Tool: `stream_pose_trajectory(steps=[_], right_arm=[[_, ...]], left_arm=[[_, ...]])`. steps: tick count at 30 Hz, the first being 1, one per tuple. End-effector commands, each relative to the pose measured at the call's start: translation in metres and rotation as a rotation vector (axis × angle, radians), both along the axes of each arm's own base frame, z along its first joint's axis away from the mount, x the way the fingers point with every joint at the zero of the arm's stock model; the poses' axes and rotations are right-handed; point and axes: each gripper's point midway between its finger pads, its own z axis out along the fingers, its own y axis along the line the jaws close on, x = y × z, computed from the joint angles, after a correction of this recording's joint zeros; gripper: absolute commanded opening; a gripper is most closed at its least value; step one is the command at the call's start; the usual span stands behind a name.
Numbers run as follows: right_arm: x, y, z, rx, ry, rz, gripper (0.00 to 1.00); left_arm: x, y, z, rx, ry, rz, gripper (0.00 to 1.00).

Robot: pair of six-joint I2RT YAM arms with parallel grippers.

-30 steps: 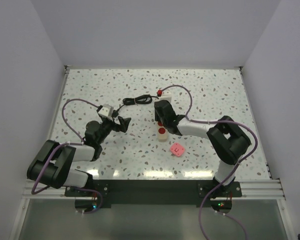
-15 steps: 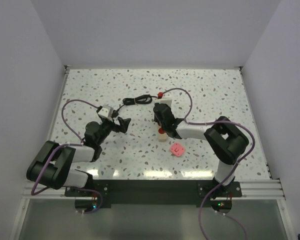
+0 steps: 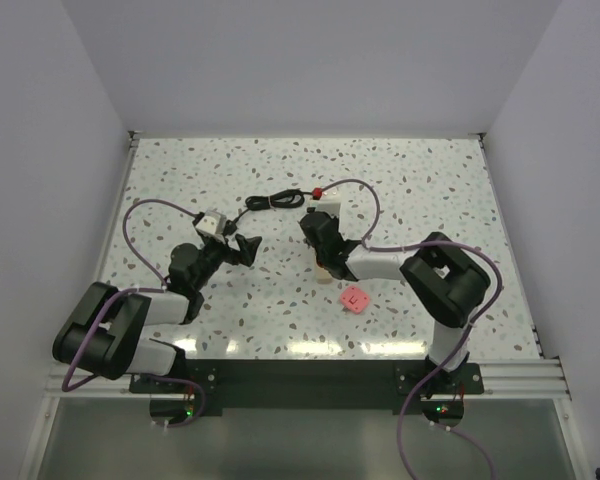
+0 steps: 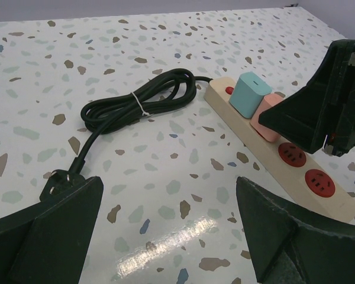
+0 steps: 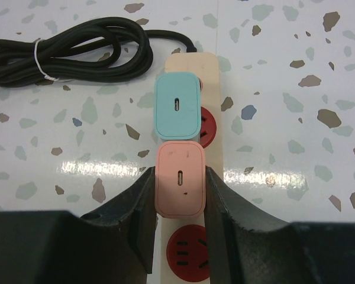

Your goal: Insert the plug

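My beige plastic power strip (image 5: 192, 61) carries a square teal plug (image 5: 177, 106) and, touching it, a square pink plug (image 5: 178, 171) clamped by my right gripper (image 5: 179, 195), while my left gripper (image 4: 165, 236) gapes empty nearby.

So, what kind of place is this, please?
Probably a robot test cell in a lab: a speckled table boxed in by plain white walls, two arms bolted to a rail at its near edge, one power strip.

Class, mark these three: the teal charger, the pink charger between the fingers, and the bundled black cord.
teal charger (image 5: 177, 106), right wrist view, top face near port.
pink charger (image 5: 180, 179), right wrist view, top face near port.
black cord (image 4: 160, 90), left wrist view, middle of tied bundle.
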Motion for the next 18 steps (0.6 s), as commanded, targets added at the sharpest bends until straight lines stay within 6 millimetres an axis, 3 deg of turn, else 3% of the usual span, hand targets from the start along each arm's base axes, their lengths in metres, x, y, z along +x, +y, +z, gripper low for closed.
stream_pose_trajectory(steps=[1, 9, 18], right_arm=[[-0.173, -0.098, -0.183, -0.354, 0.749, 0.073, 0.0], [-0.186, -0.099, -0.197, -0.364, 0.791, 0.088, 0.0], [-0.127, -0.059, -0.169, -0.29, 0.657, 0.135, 0.0]], left_arm=[[0.002, 0.0, 0.023, -0.038, -0.078, -0.002, 1.0], [0.002, 0.001, 0.023, -0.037, -0.078, -0.002, 1.0], [0.003, 0.001, 0.024, -0.038, -0.081, 0.003, 1.0]])
